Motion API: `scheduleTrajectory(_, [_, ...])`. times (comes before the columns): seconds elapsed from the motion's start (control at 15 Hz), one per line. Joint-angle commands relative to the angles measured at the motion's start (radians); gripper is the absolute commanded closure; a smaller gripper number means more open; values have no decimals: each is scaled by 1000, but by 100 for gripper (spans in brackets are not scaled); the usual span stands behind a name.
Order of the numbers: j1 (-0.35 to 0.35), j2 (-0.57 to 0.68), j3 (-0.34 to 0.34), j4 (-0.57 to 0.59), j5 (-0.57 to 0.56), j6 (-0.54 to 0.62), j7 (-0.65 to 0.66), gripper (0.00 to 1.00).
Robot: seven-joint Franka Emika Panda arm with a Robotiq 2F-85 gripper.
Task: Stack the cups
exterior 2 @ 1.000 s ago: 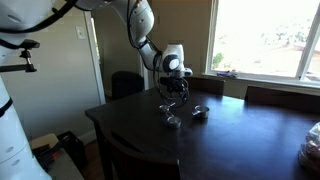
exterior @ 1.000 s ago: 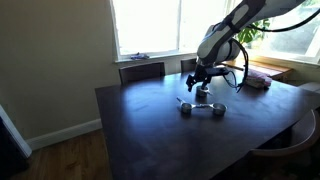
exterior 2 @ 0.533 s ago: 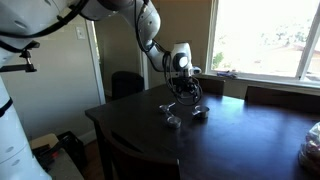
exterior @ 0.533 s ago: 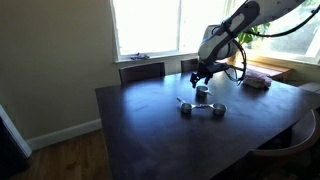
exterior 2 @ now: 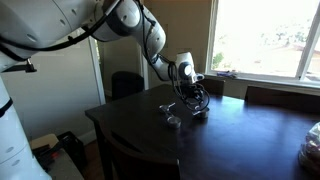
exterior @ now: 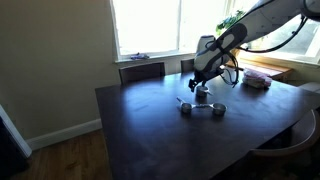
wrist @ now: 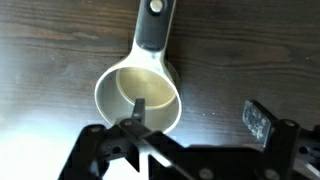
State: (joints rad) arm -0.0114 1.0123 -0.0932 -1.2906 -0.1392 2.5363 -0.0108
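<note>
Risk: pincer [wrist: 197,118] closing with one finger over bowl, other well outside rim, could shove or tip measuring cup [wrist: 138,92] on tabletop [exterior: 140,130]. Pincer wide open, holding nothing; contact with cup unclear. Cup sits under pincer, nearest other cup [exterior: 186,108] close by

The first cup [wrist: 138,95] stands upright and empty (dark handle pointing to the wrist view's top edge). The second cup [exterior: 186,107] and third cup [exterior: 217,110] sit near each other on the table [exterior: 140,130].
</note>
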Motion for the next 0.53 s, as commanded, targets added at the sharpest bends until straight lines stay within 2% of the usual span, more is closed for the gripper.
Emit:
scheduleTrajectory(0.0, [-8,82,2,128,-11,-38,-49,0])
scheduleTrajectory(0.2, [-12,127,8,186,-4,-56,-66,0])
scheduleTrajectory(0.47, [-18,139,27,186,14,-93,-75,0])
